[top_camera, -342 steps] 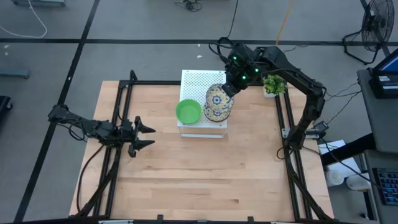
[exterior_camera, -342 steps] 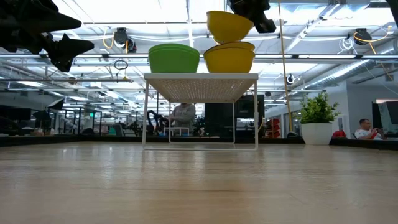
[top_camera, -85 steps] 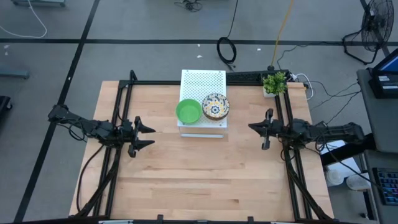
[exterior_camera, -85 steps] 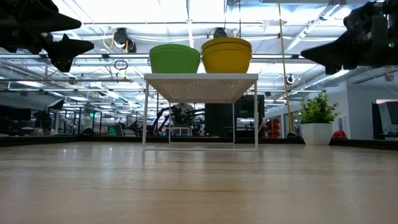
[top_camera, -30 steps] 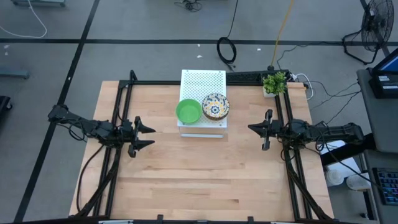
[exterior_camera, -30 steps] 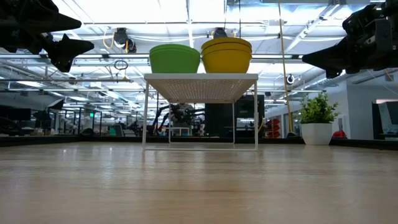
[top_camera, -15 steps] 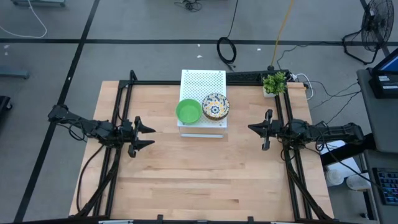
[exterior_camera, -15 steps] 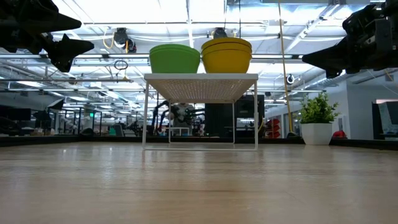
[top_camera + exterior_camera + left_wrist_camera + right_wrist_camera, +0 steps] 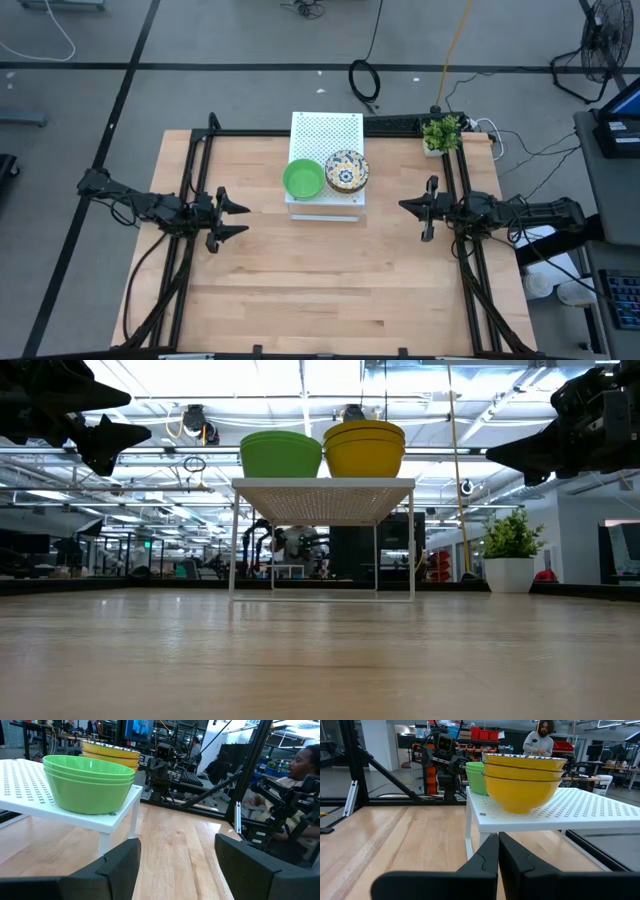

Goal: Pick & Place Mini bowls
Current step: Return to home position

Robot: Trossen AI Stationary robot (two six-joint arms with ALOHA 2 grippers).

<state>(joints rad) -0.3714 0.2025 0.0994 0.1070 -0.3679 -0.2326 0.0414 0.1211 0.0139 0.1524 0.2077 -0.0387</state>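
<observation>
Eleven seconds back the right gripper (image 9: 404, 206) hung over the white perforated metal shelf (image 9: 325, 130) with a bowl. Now it sits at the middle right of the high view, fingers pressed together on nothing, unmoved for the last few seconds. The stack of white floral bowls with yellow outsides (image 9: 346, 171) and the stack of plain bright green bowls (image 9: 303, 179) stand side by side on the shelf, upper centre. The left gripper (image 9: 238, 218) waits middle left, fingers wide. I judge the placing finished
</observation>
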